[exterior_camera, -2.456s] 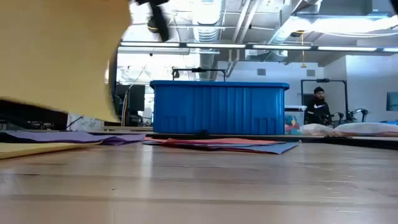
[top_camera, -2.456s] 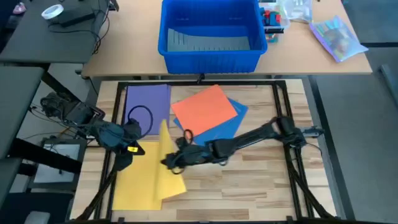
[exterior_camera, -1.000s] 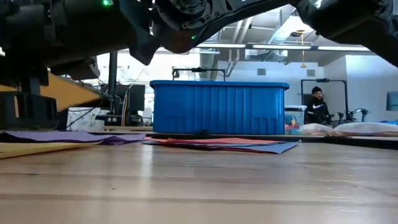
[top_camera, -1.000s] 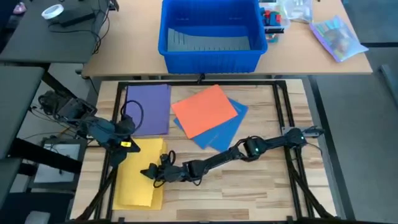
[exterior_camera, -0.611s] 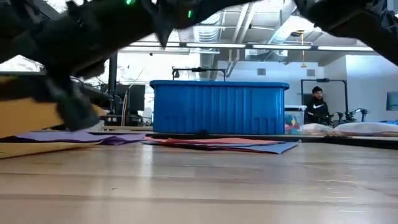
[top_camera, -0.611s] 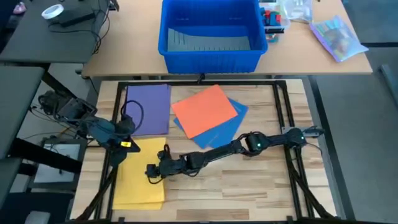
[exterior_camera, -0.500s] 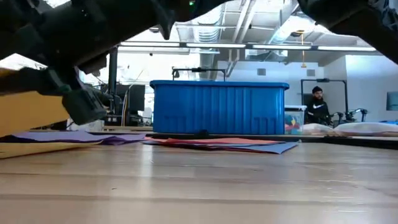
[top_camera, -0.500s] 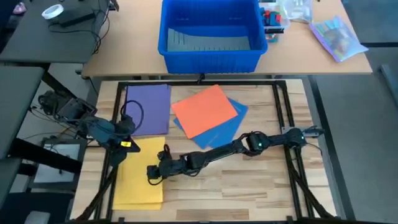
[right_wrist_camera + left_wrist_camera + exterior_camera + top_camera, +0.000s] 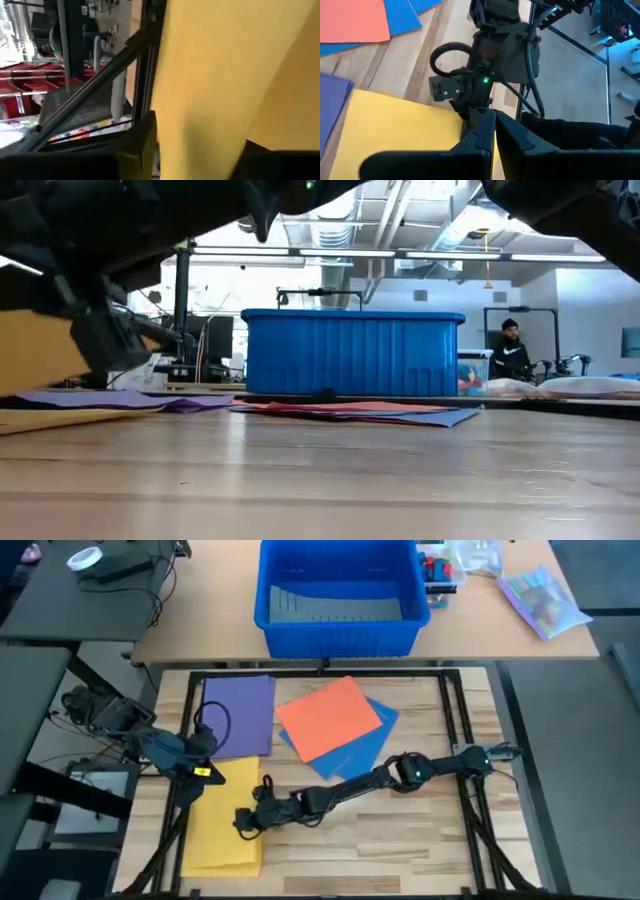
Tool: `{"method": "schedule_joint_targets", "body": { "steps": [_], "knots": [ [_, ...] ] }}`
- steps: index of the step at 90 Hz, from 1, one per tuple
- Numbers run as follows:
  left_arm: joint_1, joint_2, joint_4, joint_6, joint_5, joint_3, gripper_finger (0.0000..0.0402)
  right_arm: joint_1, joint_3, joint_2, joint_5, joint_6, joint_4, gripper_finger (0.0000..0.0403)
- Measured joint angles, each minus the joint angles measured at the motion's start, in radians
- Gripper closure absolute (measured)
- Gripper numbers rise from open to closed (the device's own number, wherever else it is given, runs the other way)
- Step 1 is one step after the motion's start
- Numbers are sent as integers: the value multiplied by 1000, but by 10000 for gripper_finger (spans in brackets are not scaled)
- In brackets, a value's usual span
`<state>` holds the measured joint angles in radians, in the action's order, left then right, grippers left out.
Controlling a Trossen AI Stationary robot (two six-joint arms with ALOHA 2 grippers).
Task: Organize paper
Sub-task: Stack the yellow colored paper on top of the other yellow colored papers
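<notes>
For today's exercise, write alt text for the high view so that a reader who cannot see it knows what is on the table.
The right gripper reaches across the wooden table to the edge of a yellow sheet. The left gripper waits beside a purple sheet. An orange sheet overlaps a blue sheet, with a blue bin beyond.

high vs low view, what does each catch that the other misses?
High only: the right tool at the yellow sheet's edge and the left tool beside the purple sheet. Low only: a person in the room behind. Both: the blue bin, purple, orange, yellow and blue sheets.
</notes>
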<state>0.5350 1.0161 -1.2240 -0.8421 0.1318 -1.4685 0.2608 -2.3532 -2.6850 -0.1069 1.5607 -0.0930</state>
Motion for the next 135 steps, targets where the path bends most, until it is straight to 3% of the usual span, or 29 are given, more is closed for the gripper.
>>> {"method": "schedule_joint_targets", "body": {
  "steps": [53, 76, 94, 102, 123, 135],
  "knots": [
    [0, 0, 0, 7, 0, 0, 402, 44, 8, -3, 49, 33, -68, 296],
    [0, 0, 0, 7, 0, 0, 402, 15, 8, -3, 53, -47, -66, 296],
    [0, 0, 0, 7, 0, 0, 402, 31, 4, -3, 115, -81, -149, 296],
    [0, 0, 0, 7, 0, 0, 402, 31, -3, -2, 110, -99, -82, 296],
    [0, 0, -1, -10, 0, 0, 402, 18, 7, -8, 128, -143, -274, 296],
    [0, 0, -1, -16, -1, 0, 402, 18, 2, 6, 131, -144, -259, 296]
  ]
}}
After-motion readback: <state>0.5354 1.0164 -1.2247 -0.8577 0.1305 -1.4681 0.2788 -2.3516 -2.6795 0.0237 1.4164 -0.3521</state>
